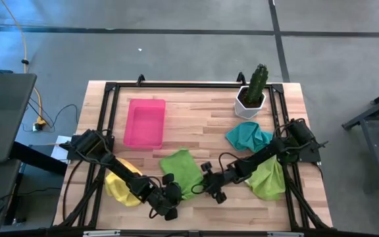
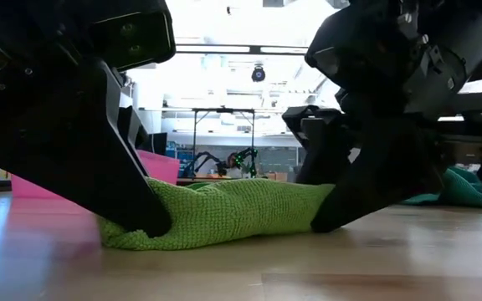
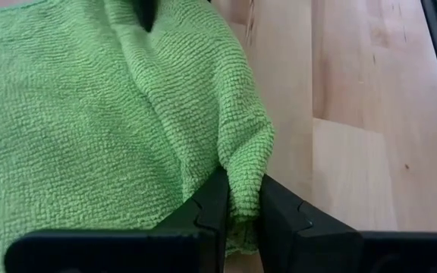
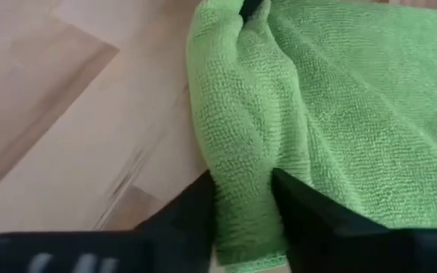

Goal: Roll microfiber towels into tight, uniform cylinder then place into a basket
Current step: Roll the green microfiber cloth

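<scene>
Lime green cloth is what I've got both arms on right now: the smaller green towel (image 1: 181,170) sits near the front middle of the desk (image 1: 202,125), and each gripper has one end of its near edge. The left gripper (image 3: 238,203) is clamped tight on a pinched fold at its corner, and the right gripper (image 4: 243,199) has cloth between its fingers too, but looser, with a fat wad sitting in there. I can't honestly say it's a firm hold on that side.

To do this bit well, I reckon both ends need to turn over together and stay level, otherwise the roll goes cone-shaped. I'd snug the right side up first, keep a bit of tension across the edge, and roll away toward the pink basket (image 1: 144,122), which is empty at the back left.

The views split the job nicely. The overhead one is the only place I see the whole layout: yellow towel (image 1: 119,187) tucked under the left arm, teal towel (image 1: 248,136) near the cactus pot (image 1: 251,95), bigger green towel (image 1: 269,180) under the right arm. But it tells me nothing about the grip. The wrist views show the pinch on each corner up close. The table-level view shows what neither gives: the edge between the two grippers is already bunched into a low hump lying on the wood, thicker toward the left arm's side, so not even yet.
</scene>
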`<control>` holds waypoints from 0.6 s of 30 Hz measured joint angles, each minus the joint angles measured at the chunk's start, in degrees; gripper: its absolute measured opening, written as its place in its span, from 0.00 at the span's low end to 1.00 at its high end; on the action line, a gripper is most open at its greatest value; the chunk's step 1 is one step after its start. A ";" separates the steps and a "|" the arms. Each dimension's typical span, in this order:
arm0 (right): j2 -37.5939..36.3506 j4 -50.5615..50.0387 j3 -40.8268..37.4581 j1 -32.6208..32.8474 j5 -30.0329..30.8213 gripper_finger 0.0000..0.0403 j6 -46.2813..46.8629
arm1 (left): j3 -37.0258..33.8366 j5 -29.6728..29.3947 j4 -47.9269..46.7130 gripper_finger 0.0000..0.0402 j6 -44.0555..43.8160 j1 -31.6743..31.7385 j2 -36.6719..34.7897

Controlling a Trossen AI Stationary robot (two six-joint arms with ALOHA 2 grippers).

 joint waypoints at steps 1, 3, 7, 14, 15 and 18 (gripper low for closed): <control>0.00 -0.30 0.02 0.00 -0.04 0.21 0.91 | 0.00 0.04 0.00 0.11 0.00 0.00 -0.03; 0.01 -1.08 0.02 -0.10 -0.04 0.12 2.49 | 0.00 0.06 0.00 0.11 -0.02 0.00 -0.04; 0.04 -1.67 0.00 -1.49 -4.50 0.03 8.43 | 0.00 0.63 -0.15 0.11 -0.06 0.02 -0.95; 0.08 -0.17 -0.07 -6.44 -19.98 0.02 21.10 | -0.25 3.21 -1.49 0.11 0.26 0.01 -5.06; 0.15 0.16 -0.11 -7.21 -22.78 0.02 22.79 | -0.13 3.44 -1.46 0.11 0.47 -0.02 -5.64; 0.24 0.55 -0.31 -9.21 -29.61 0.02 29.40 | -0.21 3.86 -3.10 0.14 0.81 0.01 -6.55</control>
